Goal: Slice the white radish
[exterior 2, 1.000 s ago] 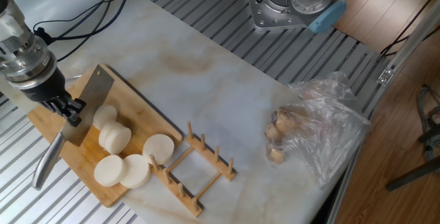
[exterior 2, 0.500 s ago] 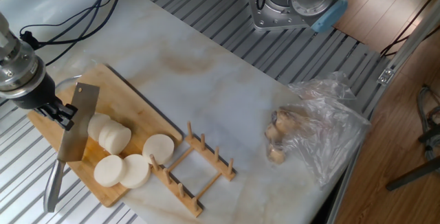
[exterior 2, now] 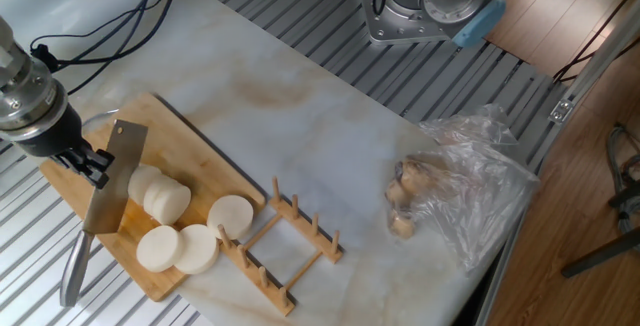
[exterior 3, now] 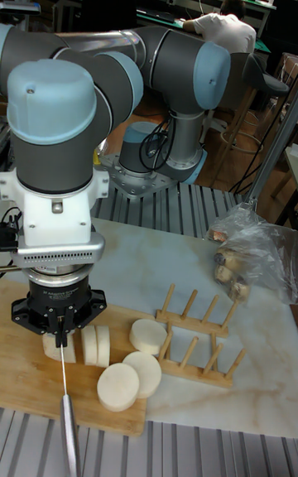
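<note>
The white radish [exterior 2: 148,188] stub lies on the cutting board [exterior 2: 195,171], its long axis across the cleaver [exterior 2: 112,181]. The gripper [exterior 2: 92,163] pinches the cleaver. The tall fixed view shows the blade edge-on above the stub.

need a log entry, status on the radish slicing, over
Gripper shut on knife, blade over the radish stub. White radish partly sliced: five discs loose on cutting board. Wooden rack touches board edge, not in blade's path.
</note>
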`<state>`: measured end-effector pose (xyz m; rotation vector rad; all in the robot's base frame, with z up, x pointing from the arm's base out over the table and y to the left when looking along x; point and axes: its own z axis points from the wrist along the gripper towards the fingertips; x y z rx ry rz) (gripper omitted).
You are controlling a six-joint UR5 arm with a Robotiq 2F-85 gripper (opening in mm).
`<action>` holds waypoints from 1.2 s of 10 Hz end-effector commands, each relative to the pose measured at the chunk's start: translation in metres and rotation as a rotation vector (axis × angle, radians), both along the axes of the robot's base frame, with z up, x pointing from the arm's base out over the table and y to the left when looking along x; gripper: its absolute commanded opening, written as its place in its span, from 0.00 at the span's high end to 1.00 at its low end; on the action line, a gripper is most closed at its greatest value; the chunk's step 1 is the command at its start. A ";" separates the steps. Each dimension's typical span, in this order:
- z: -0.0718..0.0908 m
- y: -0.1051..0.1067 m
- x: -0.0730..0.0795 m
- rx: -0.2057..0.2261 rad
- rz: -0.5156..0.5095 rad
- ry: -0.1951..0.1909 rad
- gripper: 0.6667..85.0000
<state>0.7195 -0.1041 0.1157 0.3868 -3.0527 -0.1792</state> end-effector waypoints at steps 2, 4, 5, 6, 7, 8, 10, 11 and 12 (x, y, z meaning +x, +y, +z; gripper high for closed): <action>0.000 0.000 -0.012 0.012 -0.018 0.028 0.77; 0.002 -0.004 -0.008 -0.005 -0.022 0.019 0.77; 0.005 -0.003 -0.006 -0.011 -0.013 0.022 0.74; 0.007 -0.003 -0.003 -0.024 -0.006 0.025 0.72; 0.010 -0.004 0.000 -0.044 -0.011 0.030 0.72; 0.011 -0.007 0.000 -0.066 -0.010 0.042 0.75; 0.010 -0.010 -0.007 -0.071 -0.014 0.065 0.79; 0.009 -0.011 -0.012 -0.065 -0.013 0.074 0.80; 0.009 -0.011 -0.017 -0.059 -0.010 0.085 0.81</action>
